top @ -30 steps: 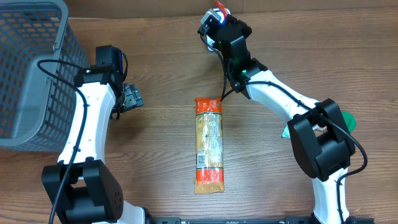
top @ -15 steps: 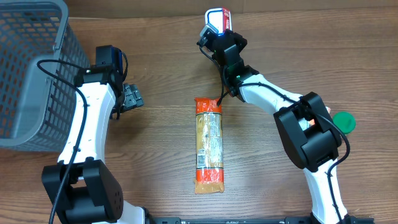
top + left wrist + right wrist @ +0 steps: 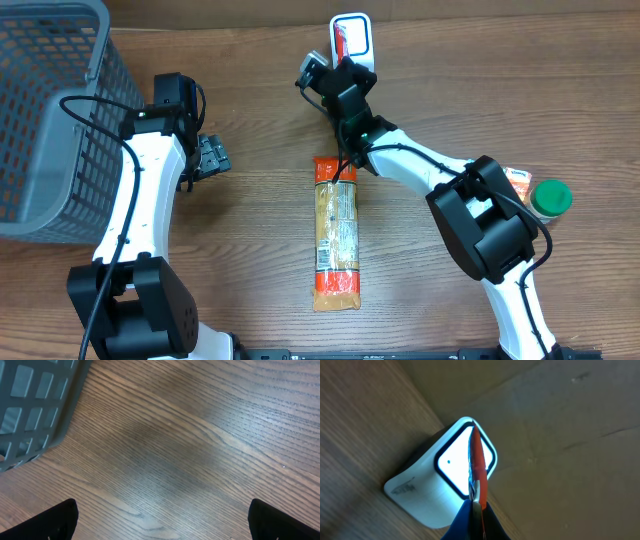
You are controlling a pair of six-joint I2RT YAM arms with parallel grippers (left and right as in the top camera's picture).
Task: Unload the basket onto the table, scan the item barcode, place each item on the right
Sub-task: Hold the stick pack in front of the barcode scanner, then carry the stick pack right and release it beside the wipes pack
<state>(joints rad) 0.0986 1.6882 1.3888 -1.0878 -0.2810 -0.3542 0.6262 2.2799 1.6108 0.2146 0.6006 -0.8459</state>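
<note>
Right hand (image 3: 475, 509) clamps a thin red packet (image 3: 476, 460), which I judge light and floppy, best pinched near its edge at the scanner (image 3: 427, 500).

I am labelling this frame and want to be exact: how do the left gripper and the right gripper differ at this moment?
The left gripper has its jaws wide open; the right gripper is shut. The left gripper holds nothing, while the right gripper pinches a thin red item. The left gripper faces bare table near the grey basket; the right gripper points at the lit white scanner. Both are dark in colour.
</note>
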